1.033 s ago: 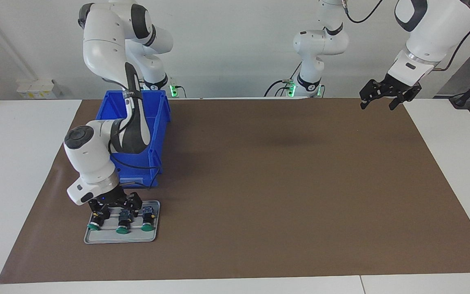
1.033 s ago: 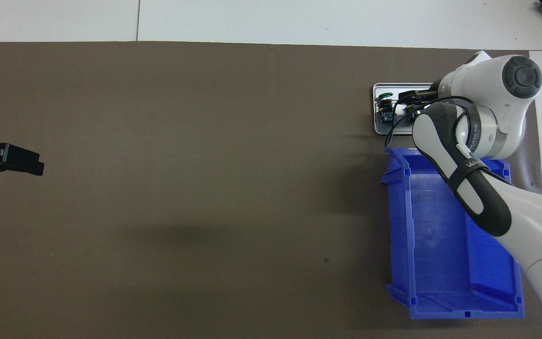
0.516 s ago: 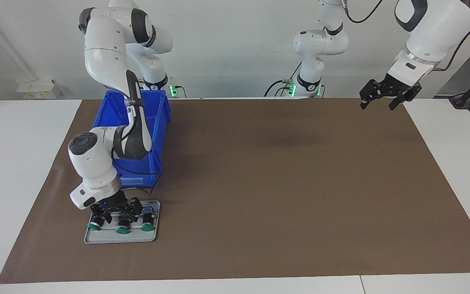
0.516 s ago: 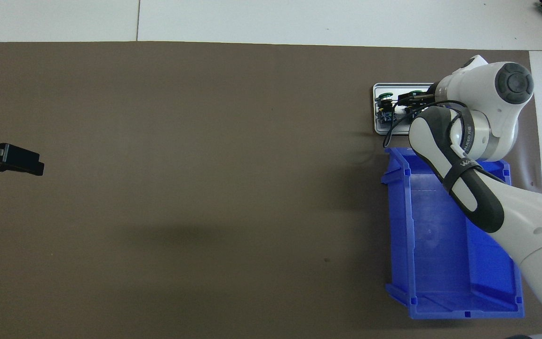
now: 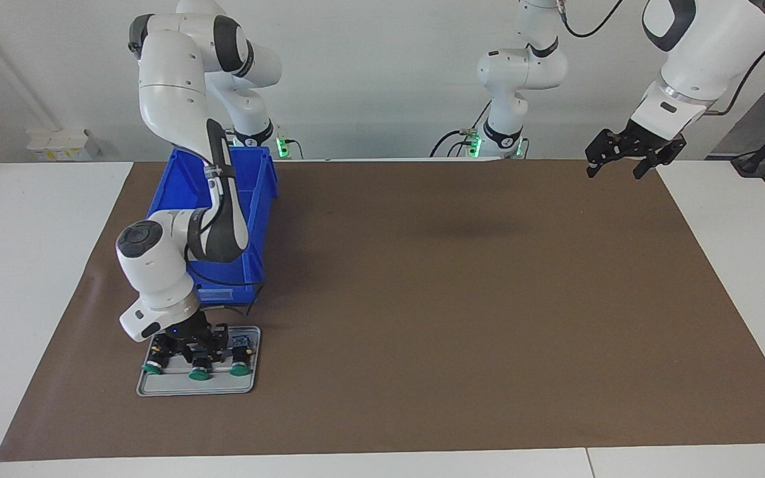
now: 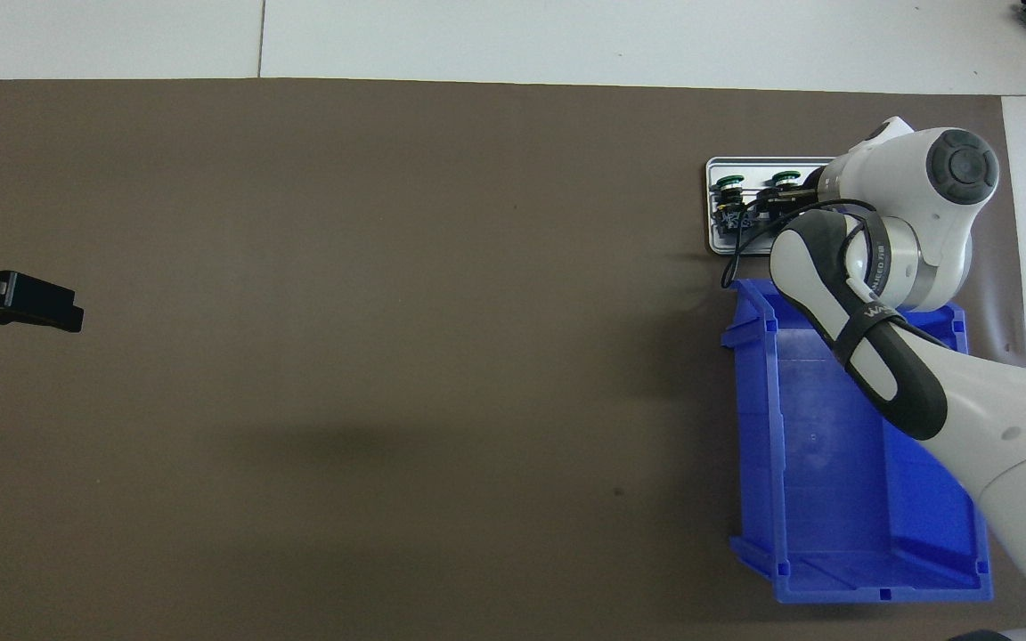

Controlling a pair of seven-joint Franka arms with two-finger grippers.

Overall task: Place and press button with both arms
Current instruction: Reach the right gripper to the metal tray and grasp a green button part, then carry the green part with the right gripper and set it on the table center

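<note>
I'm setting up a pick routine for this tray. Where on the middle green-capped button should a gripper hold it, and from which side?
Probably by the black cylindrical body of the middle button, coming from straight above. It lies on its side on the grey tray, green cap pointing away from the robots, with a look-alike close on each side, so fingers fit best across the body. The right gripper is down at it that way.

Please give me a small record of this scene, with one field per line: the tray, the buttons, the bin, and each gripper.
tray: grey tray on the brown mat, at the right arm's end of the table
buttons: three green-capped buttons in a row on the tray; middle button
bin: blue bin, nearer to the robots than the tray
right gripper: right gripper down at the middle button; grip not clear
left gripper: left gripper open, waiting above one side of the mat
</note>
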